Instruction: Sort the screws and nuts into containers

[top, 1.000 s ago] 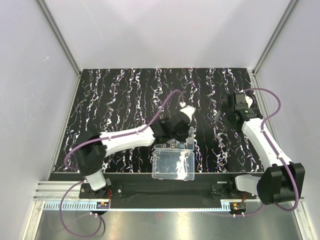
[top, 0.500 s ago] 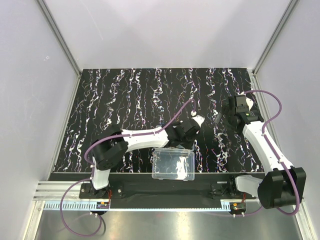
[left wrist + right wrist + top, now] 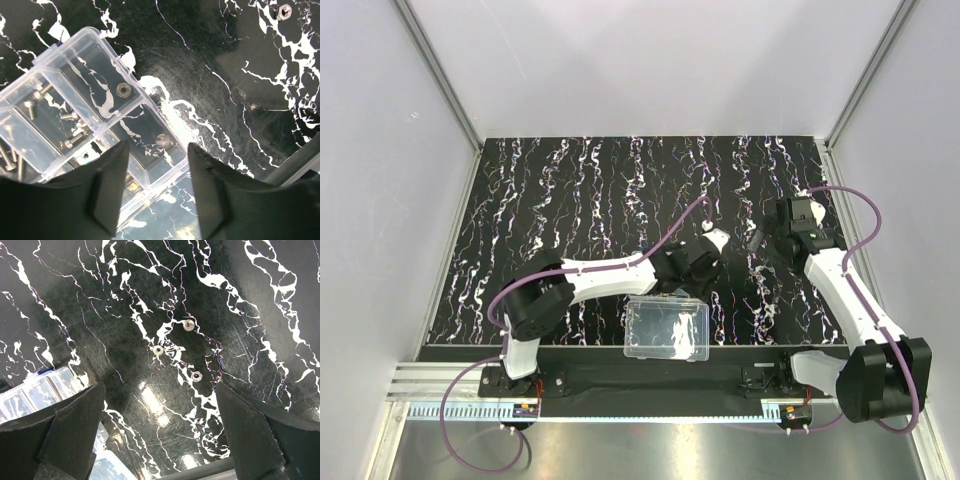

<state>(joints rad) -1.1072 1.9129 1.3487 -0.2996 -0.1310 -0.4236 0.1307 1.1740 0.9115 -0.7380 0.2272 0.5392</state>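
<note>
The clear organizer box (image 3: 65,85) lies open under my left gripper (image 3: 158,150), which is open and empty just above its cells. One cell holds a nut (image 3: 122,90), the cell between my fingertips holds a small metal bit (image 3: 162,141), and the cells to the left hold several screws (image 3: 75,140). My right gripper (image 3: 160,390) is open and empty above the mat, with three loose nuts (image 3: 188,325) (image 3: 158,350) (image 3: 196,375) ahead of it. In the top view the left gripper (image 3: 675,285) covers the divided half, and the right gripper (image 3: 757,240) hovers to its right.
The plain clear lid half (image 3: 667,328) lies flat toward the near edge and shows in the right wrist view (image 3: 115,462). The loose nuts lie on the black streaked mat (image 3: 570,200). Walls enclose the table on three sides.
My left arm has swung right and down over the organizer's divided half, and is still moving. My right gripper has barely moved.
</note>
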